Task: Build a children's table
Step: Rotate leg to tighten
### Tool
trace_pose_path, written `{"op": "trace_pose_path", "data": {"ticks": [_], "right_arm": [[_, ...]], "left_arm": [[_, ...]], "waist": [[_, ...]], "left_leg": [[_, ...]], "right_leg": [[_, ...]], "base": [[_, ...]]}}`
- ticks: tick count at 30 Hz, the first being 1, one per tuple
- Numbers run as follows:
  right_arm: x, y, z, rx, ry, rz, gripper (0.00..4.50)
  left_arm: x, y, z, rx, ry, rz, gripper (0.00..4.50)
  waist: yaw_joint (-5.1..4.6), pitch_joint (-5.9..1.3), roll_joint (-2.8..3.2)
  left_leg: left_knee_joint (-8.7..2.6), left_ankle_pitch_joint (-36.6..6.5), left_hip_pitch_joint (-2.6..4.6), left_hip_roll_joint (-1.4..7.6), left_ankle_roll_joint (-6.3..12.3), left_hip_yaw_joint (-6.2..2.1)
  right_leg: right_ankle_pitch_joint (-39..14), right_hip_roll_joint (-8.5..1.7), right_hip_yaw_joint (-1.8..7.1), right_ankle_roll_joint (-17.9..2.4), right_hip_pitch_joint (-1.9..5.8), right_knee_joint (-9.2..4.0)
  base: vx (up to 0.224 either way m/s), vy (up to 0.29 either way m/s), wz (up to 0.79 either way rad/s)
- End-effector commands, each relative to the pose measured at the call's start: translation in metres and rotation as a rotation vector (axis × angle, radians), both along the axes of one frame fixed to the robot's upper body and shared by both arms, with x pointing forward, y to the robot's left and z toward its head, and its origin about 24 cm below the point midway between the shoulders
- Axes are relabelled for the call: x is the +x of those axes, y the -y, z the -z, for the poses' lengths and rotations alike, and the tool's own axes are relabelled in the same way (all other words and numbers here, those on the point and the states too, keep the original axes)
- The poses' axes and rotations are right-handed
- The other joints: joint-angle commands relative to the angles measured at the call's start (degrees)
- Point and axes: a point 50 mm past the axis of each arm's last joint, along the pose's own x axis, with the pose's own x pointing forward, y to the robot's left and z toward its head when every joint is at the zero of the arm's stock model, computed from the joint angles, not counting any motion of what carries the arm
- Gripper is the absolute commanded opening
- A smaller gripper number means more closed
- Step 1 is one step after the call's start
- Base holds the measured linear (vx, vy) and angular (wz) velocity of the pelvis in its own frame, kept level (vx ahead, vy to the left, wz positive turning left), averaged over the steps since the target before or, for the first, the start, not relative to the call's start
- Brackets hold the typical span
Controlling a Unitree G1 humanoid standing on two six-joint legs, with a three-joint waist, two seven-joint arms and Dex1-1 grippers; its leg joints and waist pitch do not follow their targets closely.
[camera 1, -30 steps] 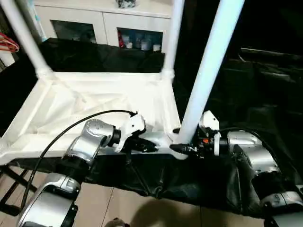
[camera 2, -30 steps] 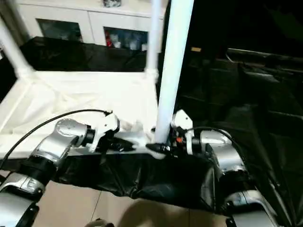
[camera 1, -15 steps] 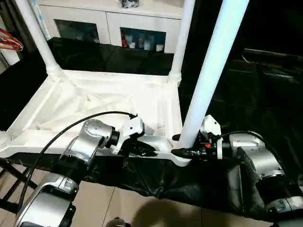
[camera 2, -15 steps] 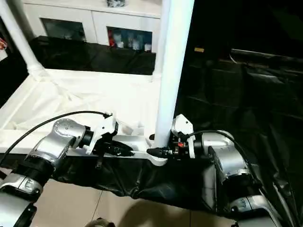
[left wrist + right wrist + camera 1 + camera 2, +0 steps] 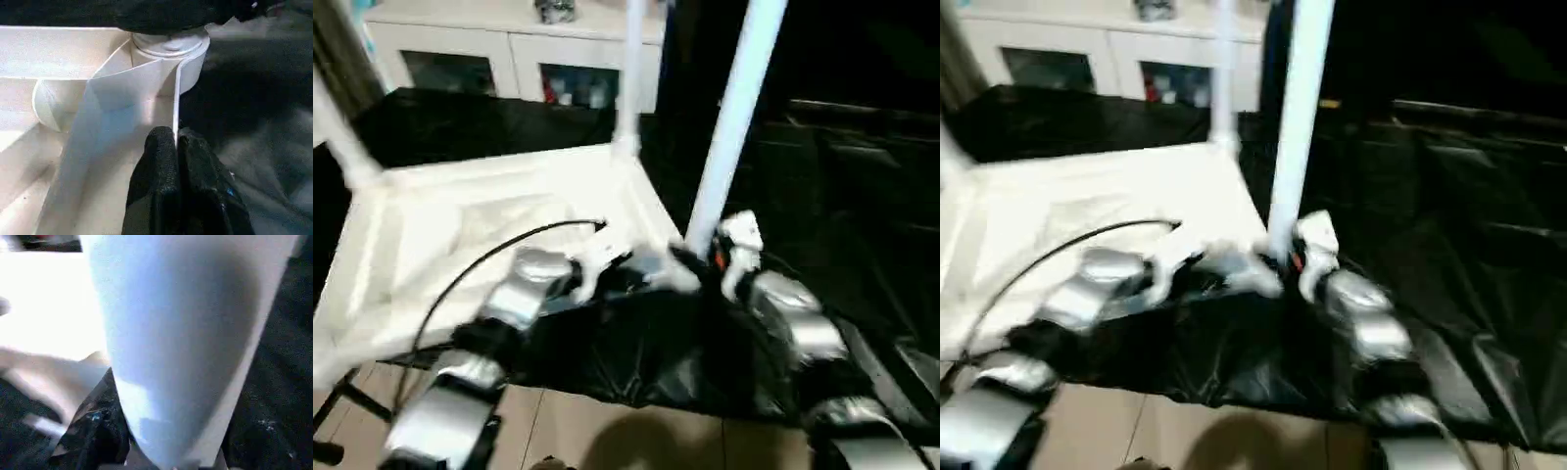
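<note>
One white upturned children's table (image 5: 499,211); legs up

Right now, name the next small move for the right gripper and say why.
Probably finish the twist that screws the near leg into its corner socket, then open the right gripper to turn back and re-grip the leg, while the left gripper, pinched shut on the tabletop's rim, steadies it.

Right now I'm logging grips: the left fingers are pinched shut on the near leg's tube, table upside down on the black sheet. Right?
Not quite. The left wrist view shows the left fingers pinched on a thin rib of the upturned table, not the near leg. The rest stands.
</note>
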Motion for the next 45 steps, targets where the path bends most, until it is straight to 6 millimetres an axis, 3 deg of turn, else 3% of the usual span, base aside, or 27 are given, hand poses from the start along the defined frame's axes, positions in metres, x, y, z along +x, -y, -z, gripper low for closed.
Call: {"op": "trace_pose_path", "data": {"ticks": [1,4,7,8,11,15,21,25,27,28,33,35,45], "right_arm": [[-0.018,-0.044,0.036,0.013,-0.186,-0.035,1.96],[-0.012,-0.053,0.032,0.008,-0.182,0.024,1.96],[-0.01,-0.06,0.029,-0.001,-0.151,0.024,1.96],[-0.01,-0.062,0.028,0.023,-0.146,-0.001,2.66],[-0.011,-0.063,0.025,0.082,-0.142,-0.078,2.72],[-0.01,-0.06,0.025,0.052,-0.13,-0.104,3.17],[-0.017,-0.039,0.02,-0.007,-0.106,-0.387,3.17],[-0.025,-0.027,0.016,-0.019,-0.109,-0.564,3.17],[-0.033,-0.019,0.013,-0.024,-0.115,-0.688,3.17],[-0.035,-0.017,0.012,-0.025,-0.117,-0.719,3.17],[-0.048,-0.008,0.008,-0.022,-0.155,-0.884,3.17],[-0.056,-0.001,0.008,-0.041,-0.189,-0.968,2.92],[-0.073,0.013,0.006,-0.056,-0.273,-1.096,2.31]], "left_arm": [[0.014,0.034,-0.034,-0.123,0.15,-0.063,0.0],[0.015,0.042,-0.034,-0.119,0.165,-0.093,0.0],[0.013,0.047,-0.034,-0.124,0.171,-0.092,0.0],[0.012,0.047,-0.033,-0.126,0.17,-0.076,0.0],[0.008,0.044,-0.032,-0.135,0.163,-0.008,0.0],[0.005,0.041,-0.031,-0.141,0.154,0.035,0.0],[0.0,0.021,-0.029,-0.127,0.106,0.14,0.0],[-0.001,0.01,-0.031,-0.122,0.087,0.17,0.0],[-0.001,0.002,-0.031,-0.116,0.07,0.194,0.0],[-0.002,0.001,-0.031,-0.115,0.065,0.203,0.0],[-0.004,-0.006,-0.033,-0.114,0.04,0.242,0.0],[-0.006,-0.011,-0.033,-0.116,0.02,0.27,0.0],[-0.011,-0.027,-0.033,-0.097,-0.029,0.338,0.0]], "waist": [[-0.4,-2.9,0.04],[-0.39,-3.08,0.1],[-0.08,-3.42,-0.03],[-0.04,-3.4,-0.17],[0.1,-3.42,-0.15],[-0.1,-3.34,-0.04],[-0.14,-3.32,-0.12],[0.67,-3.35,0.01],[0.76,-3.29,-0.33],[1.13,-3.4,-0.17],[1.72,-3.41,-0.51],[2.07,-3.42,-0.48],[3.01,-3.43,-0.53]], "left_leg": [[-4.83,-20.8,1.16,3.52,-1.19,-2.46],[-4.87,-20.2,1.05,3.52,-1.25,-2.4],[-4.67,-17.4,0.84,3.44,-0.06,-1.98],[-4.64,-16.2,0.71,3.36,0.63,-1.84],[-4.48,-15.2,0.48,3.25,2.08,-1.78],[-4.69,-15.4,0.49,3.43,1.88,-1.89],[-4.55,-15.1,0.36,3.53,2.94,-1.79],[-4.49,-14.3,0.6,3.89,3.29,-1.55],[-4.53,-14.5,0.49,3.95,3.3,-1.52],[-4.4,-14.0,0.64,4.04,3.45,-1.51],[-4.38,-12.9,0.44,4.01,3.64,-1.56],[-4.28,-12.0,0.48,4.07,4.29,-1.47],[-4.3,-12.1,0.49,4.08,3.5,-1.55]], "right_leg": [[-28.4,-5.18,2.9,-8.4,1.13,-5.79],[-25.8,-5.12,2.93,-8.9,1.31,-5.59],[-18.5,-4.95,3.11,-10.6,1.71,-4.85],[-16.3,-4.86,3.15,-11.2,1.88,-4.63],[-16.9,-5.09,3.1,-11.3,2.26,-4.75],[-18.5,-4.98,2.99,-11.0,2.15,-4.8],[-17.4,-4.9,2.99,-11.8,2.41,-4.64],[-16.2,-4.75,2.88,-12.8,2.24,-4.37],[-16.3,-4.8,2.9,-12.9,2.35,-4.32],[-15.9,-4.9,2.93,-12.9,2.28,-4.27],[-16.6,-5.0,2.9,-12.5,2.32,-4.24],[-15.1,-4.9,2.94,-12.7,2.21,-4.14],[-16.9,-5.06,2.94,-11.9,2.08,-4.23]], "base": [[0.0,0.0,0.0],[0.0,0.0,0.0],[0.0,0.0,0.0],[0.0,0.0,0.0],[0.0,0.0,0.0],[0.0,0.0,0.0],[0.0,0.0,0.0],[0.0,0.0,0.0],[0.0,0.0,0.0],[0.0,0.0,0.0],[0.0,0.0,0.0],[0.0,0.0,0.0],[0.0,0.0,0.0]]}}
